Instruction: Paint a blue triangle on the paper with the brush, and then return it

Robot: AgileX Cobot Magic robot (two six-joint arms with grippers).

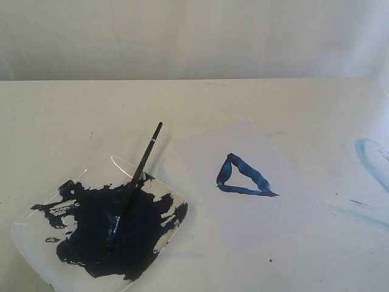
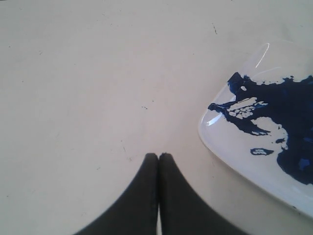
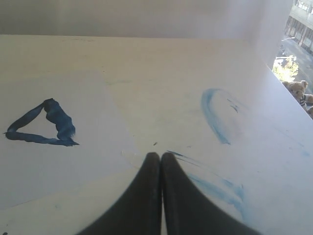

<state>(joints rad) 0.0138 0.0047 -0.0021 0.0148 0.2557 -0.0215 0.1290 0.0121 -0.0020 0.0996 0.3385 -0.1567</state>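
blue triangle (image 1: 246, 171) on paper (image 1: 261, 219)

One brush (image 1: 144, 155), one plate (image 1: 25, 241), one puddle (image 1: 100, 228), one paper (image 1: 243, 219), one triangle (image 1: 249, 173), and two tools: left tool (image 2: 158, 155), right tool (image 3: 160, 154).

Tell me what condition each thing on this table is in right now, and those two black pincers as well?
Thin black-handled paintbrush: lying loose on the plate, tip in the dark navy paint puddle.
Clear square plastic plate: upright, mostly covered in paint.
Pale rectangular paper sheet: flat on the cream table, painted on.
Blue triangle outline: closed, centre unpainted.
Left gripper: shut, empty.
Right gripper: shut, empty.
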